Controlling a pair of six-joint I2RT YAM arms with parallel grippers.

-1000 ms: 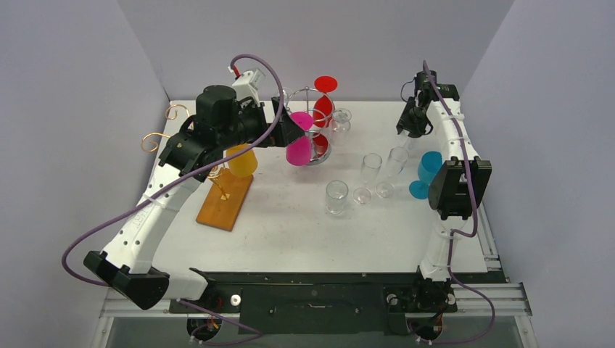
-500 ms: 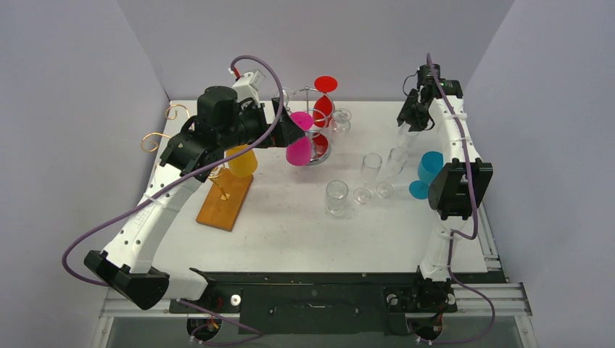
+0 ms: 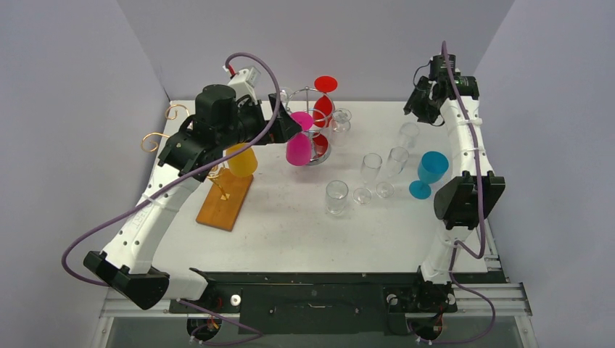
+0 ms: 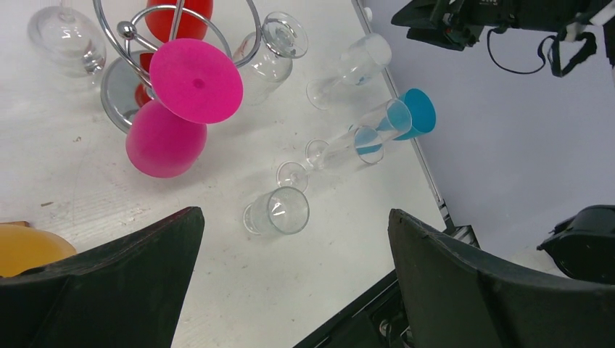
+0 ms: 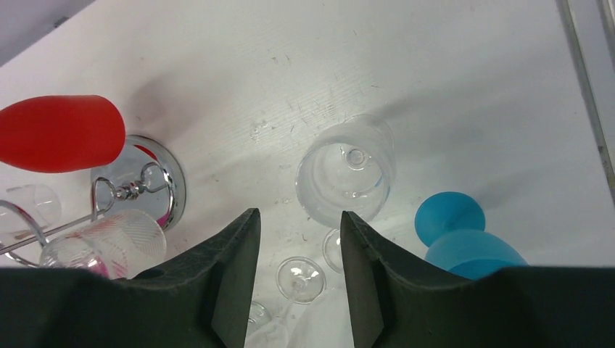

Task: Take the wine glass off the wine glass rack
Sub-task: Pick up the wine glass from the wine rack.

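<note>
**Top view.** The rack (image 3: 323, 154) stands at 12 o'clock on the bench (image 3: 290, 232). The pink glass (image 3: 298, 148) hangs from it foot-up and tilted, on the rack's 8 o'clock side. A red glass (image 3: 323, 109) hangs at the rack's 12 o'clock. The left gripper (image 3: 285, 127) sits just at 9 o'clock of the pink glass; we cannot tell whether it touches. The right gripper (image 3: 423, 101) is raised at 2 o'clock, well apart from the rack.

**Left wrist view.** The jaws stand fully wide and hold nothing. The pink glass lies ahead at 11 o'clock, its foot against the wire ring.

**Right wrist view.** The jaws are partly apart and empty. A clear glass (image 5: 347, 174) stands upright on the bench beyond them.

**Handling.** We judge the pink glass light, stiff, smooth and probably brittle. Take hold around the bowl, or on the stem just under the foot. Close gently and draw it out along the wire opening, never against the ring.
</note>
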